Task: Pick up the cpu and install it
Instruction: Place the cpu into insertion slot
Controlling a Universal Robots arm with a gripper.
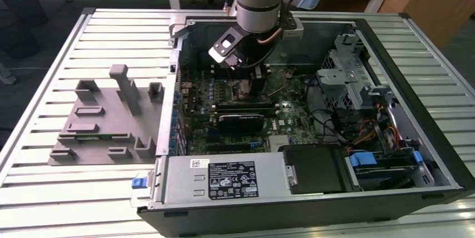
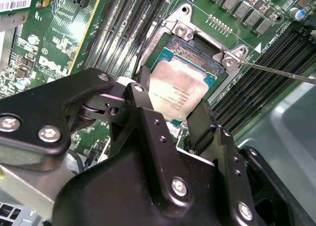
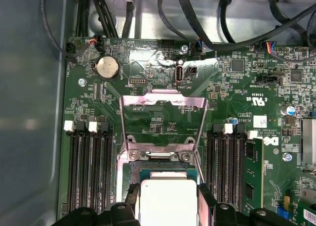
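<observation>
Camera positions

Exterior view: high up, angled down across slatted table into open computer case; both wrist views: close above motherboard, looking down past gripper; first squarer-on, second skewed; wrist pair shares socket and chip; exterior takes in same motherboard from afar

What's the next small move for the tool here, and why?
Probably ease it gently straight down: the tool grips the cpu just over the open socket, whose retention frame is flipped back, and the chip doesn't look seated.
</observation>
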